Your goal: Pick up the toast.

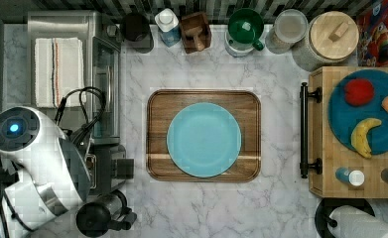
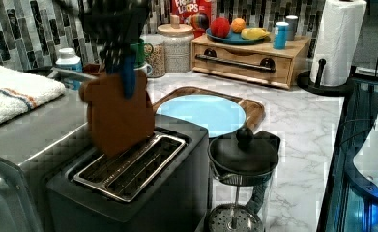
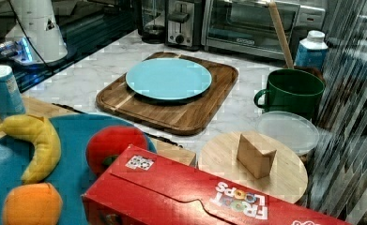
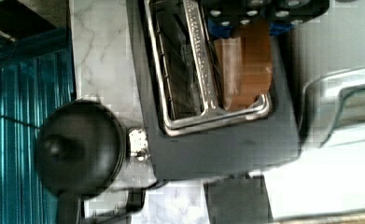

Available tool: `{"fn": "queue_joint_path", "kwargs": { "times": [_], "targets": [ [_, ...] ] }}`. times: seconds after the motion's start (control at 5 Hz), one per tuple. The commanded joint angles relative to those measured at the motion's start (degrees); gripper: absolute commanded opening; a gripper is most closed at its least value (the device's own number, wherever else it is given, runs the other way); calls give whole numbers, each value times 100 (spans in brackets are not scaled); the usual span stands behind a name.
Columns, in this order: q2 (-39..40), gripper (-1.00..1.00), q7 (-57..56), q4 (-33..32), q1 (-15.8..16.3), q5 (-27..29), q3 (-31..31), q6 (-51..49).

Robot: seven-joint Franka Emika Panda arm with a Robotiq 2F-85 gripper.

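Blue-padded fingers (image 2: 127, 79) clamp the toast's (image 2: 119, 113) top edge; the gripper (image 2: 123, 72) holds it mostly above the toaster (image 2: 143, 188), bottom corner at the slot (tilted, in the left view). Risks, as I judge them: grip is narrow and high, so the slice may pivot or slip, and that low corner could snag the slot rim (image 2: 128, 169) on a sideways move.
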Motion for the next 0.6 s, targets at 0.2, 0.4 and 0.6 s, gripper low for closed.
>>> {"fn": "queue_joint_path", "kwargs": {
  "times": [0.2,0.4,0.6],
  "targets": [
    [-1073,-100,-2053,-459,-782,17,-660,-202],
    [-1170,-100,-2907,-777,-1089,-47,-1175,-162],
    [-1234,-100,-3497,-1071,-1360,-364,-1562,34]
  ]
}}
